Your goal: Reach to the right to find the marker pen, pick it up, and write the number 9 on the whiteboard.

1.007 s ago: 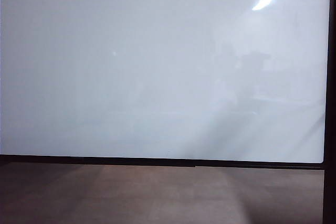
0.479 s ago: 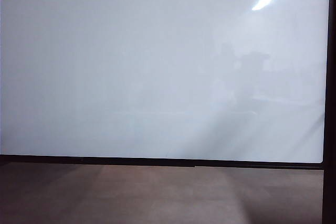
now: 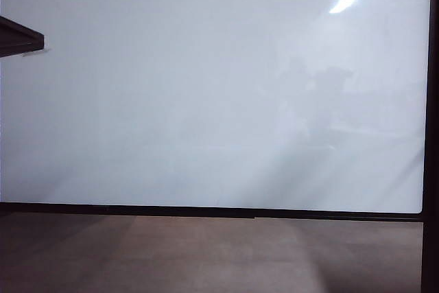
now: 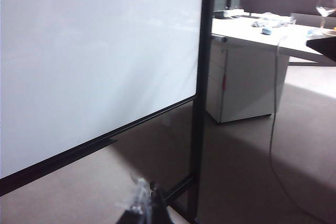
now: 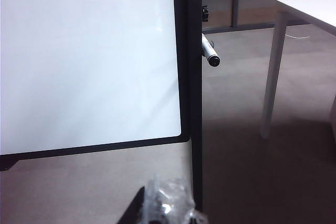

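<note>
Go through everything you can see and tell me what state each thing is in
whiteboard: upright, blank, no 9 yet.
marker pen: sticking out from the frame's right post, not picked up.
left gripper: low near the board's foot, open or shut unclear.
right gripper: shut, empty, below the pen.

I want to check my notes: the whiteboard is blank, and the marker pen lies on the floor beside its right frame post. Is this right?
One detail is wrong. The whiteboard is blank, but the marker pen is not on the floor: it sticks out from the right frame post, well above the floor. The right wrist view shows this.
</note>
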Controlling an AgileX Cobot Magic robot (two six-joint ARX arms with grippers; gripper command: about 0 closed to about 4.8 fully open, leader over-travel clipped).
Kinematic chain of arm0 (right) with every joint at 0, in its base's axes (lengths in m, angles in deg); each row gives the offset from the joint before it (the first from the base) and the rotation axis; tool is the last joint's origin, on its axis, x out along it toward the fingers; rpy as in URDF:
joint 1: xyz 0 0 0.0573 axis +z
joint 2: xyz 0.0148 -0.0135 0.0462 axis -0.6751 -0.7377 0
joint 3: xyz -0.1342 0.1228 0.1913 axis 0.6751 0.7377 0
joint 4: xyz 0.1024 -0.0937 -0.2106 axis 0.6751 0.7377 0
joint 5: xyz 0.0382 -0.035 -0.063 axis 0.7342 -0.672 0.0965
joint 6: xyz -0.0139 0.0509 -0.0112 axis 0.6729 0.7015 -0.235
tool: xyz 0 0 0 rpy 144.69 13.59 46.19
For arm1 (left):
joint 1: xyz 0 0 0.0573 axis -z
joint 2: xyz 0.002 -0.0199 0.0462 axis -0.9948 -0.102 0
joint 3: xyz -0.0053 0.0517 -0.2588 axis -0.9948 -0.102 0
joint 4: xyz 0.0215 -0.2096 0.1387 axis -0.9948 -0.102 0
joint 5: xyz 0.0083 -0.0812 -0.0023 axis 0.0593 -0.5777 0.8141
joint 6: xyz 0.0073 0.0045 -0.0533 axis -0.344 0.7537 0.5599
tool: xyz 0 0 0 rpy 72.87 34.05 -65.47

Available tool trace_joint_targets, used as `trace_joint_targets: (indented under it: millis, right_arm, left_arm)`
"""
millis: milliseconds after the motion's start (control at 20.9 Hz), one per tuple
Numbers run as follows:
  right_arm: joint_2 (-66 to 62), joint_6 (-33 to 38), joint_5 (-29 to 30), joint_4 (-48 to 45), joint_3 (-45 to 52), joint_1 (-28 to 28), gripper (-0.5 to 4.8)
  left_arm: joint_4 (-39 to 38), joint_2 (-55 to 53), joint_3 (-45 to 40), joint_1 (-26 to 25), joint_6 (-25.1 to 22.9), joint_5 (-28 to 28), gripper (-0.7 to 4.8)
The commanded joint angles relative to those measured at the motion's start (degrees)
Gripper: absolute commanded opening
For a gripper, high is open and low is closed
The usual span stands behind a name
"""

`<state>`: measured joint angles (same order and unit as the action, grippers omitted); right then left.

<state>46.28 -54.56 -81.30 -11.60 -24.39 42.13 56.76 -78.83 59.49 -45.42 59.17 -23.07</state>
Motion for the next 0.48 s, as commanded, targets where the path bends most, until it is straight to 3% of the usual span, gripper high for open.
trace_joint_targets:
  millis: [48, 192, 336, 479]
  right_arm:
    - [0.0, 0.2, 0.0, -0.6, 0.1, 0.1, -0.06]
    - [0.0, 2.1, 0.9, -1.1, 0.1, 0.1, -0.06]
    - [0.0, 2.8, 0.0, -10.3, -0.2, 0.0, -0.06]
    - [-1.1, 2.8, -8.7, -17.8, -6.7, 0.0, -0.06]
  left_arm:
    - [0.5, 0.0, 0.0, 0.0, 0.0, 0.0, -0.05]
    - [0.5, 0.0, 0.0, 0.0, 0.0, 0.0, -0.05]
    - [0.5, 0.0, 0.0, 0.0, 0.0, 0.0, -0.05]
    - [-0.6, 0.0, 0.0, 0.1, 0.0, 0.0, -0.05]
